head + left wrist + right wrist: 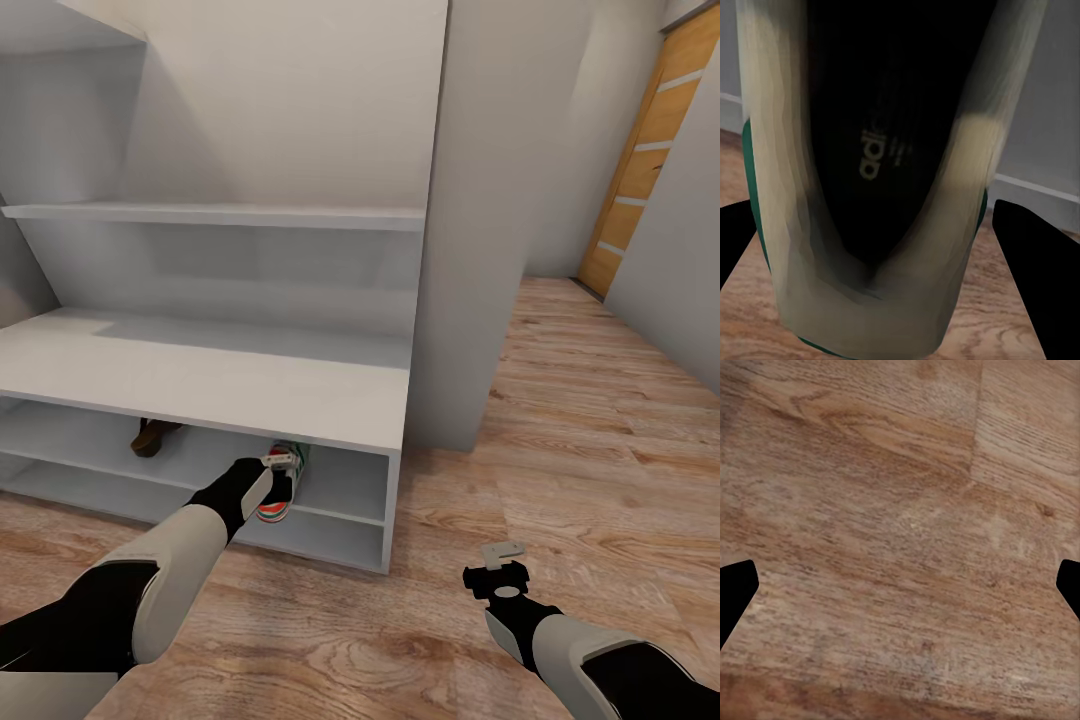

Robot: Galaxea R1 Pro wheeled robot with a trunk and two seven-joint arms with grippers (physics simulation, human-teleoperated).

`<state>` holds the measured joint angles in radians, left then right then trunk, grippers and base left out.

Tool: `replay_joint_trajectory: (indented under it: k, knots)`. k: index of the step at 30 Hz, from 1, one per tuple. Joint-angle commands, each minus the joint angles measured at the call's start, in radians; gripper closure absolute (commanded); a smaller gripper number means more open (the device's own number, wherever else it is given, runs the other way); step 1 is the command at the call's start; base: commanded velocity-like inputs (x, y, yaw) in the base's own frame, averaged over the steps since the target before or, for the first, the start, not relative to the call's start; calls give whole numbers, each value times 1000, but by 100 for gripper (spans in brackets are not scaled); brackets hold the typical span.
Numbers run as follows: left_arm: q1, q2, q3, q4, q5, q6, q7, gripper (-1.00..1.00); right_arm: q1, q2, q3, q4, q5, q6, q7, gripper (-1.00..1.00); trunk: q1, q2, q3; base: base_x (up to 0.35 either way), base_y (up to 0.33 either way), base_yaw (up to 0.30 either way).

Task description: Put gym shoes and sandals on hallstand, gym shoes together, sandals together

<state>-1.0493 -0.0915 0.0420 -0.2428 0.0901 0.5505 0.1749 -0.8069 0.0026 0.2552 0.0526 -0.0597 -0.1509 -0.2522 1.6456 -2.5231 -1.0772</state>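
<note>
The white hallstand (200, 372) stands ahead with a low bench top and two open shelf compartments below. My left gripper (279, 463) reaches into the upper compartment near its right end, shut on a white gym shoe (275, 502) with green and red trim. In the left wrist view, that shoe (870, 187) sits close up between the dark fingers (1035, 259), its dark insole facing the camera. One brown sandal (152, 437) lies further left in the same compartment. My right gripper (503, 552) hangs open over the wood floor (900, 532), holding nothing.
A grey wall pillar (470, 250) borders the hallstand's right side. Past it the plank floor (580, 420) runs back toward an orange wooden door (640, 170). A floating shelf (210, 214) hangs above the bench top.
</note>
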Motion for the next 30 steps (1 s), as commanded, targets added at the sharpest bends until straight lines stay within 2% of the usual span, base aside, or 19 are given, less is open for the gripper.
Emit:
replay_joint_trajectory:
  k: [1,22,30]
  knots:
    - [0,-1,4,-2,10,4,8,100,-2,0,7,4,-6,-7,-1,-100,0,0,-1,21,0,0]
    - [-1,-1,4,0,10,3,6,100,-2,0,7,4,-6,-7,-1,-100,0,0,-1,33,0,0]
    - [0,0,4,1,9,3,-39,100,-2,1,8,4,-6,-7,-1,-100,0,0,-1,14,0,0]
